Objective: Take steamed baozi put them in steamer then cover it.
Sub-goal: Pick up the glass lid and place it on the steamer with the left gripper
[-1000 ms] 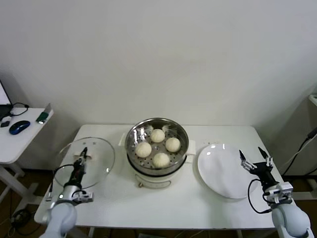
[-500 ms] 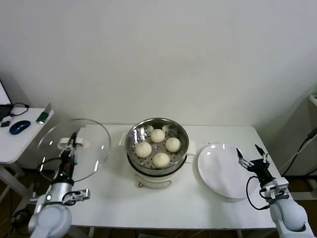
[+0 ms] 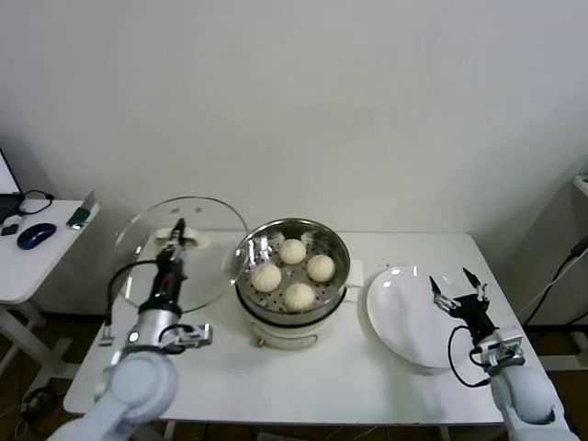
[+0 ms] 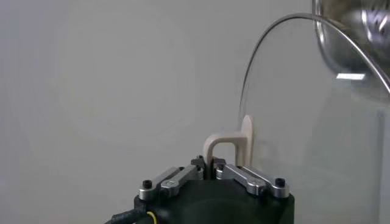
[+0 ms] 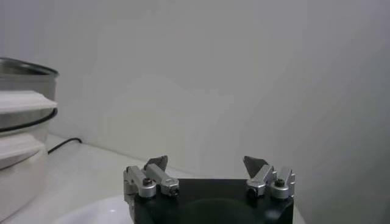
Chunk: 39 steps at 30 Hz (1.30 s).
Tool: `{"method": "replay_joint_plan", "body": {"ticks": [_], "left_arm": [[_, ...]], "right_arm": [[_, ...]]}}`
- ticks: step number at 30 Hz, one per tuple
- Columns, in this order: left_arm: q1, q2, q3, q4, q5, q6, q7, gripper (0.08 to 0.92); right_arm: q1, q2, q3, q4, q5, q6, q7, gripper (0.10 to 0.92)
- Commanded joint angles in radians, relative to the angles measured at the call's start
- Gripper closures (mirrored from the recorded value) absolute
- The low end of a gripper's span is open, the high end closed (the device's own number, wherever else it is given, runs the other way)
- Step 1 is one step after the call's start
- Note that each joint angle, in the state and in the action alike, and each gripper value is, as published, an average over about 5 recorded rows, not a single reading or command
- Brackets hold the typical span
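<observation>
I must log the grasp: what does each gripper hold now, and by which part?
The left gripper holds the cover by its cream-white handle, jaws shut, lifted beside the steamer. The right gripper holds nothing.

Bright even light, soft shadows, glare on steamer (image 3: 291, 276)

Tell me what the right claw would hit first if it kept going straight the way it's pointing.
Probably nothing soon: the open right claw, low over the white plate, points toward the back wall. Its wrist view shows open space ahead, though depth is unclear.

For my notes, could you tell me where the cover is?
In the head view the cover hangs tilted left of the steamer, held by the left pincer.
</observation>
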Motion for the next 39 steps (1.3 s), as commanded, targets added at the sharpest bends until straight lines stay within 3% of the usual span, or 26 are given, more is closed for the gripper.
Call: {"method": "replay_joint_plan", "body": {"ticks": [1, 12, 16, 25, 39], "left_arm": [[-0.325, -0.192, 0.386, 0.101, 0.141, 0.136, 0.244, 0.847], [-0.382, -0.440, 0.441, 0.311, 0.197, 0.136, 0.242, 0.847], [-0.406, -0.491, 0.450, 0.363, 0.201, 0.136, 0.241, 0.847], [-0.391, -0.519, 0.422, 0.422, 0.217, 0.136, 0.239, 0.847], [-0.342, -0.477, 0.364, 0.390, 0.242, 0.136, 0.237, 0.847]], "right_arm": [[0.004, 0.008, -0.003, -0.014, -0.029, 0.013, -0.009, 0.203], [-0.008, 0.010, 0.013, -0.019, -0.035, 0.020, -0.022, 0.203], [-0.015, 0.009, 0.024, -0.019, -0.035, 0.023, -0.023, 0.203], [-0.025, 0.012, 0.046, -0.031, -0.035, 0.038, -0.047, 0.203], [-0.002, 0.024, 0.033, -0.044, -0.040, 0.041, -0.047, 0.203]]}}
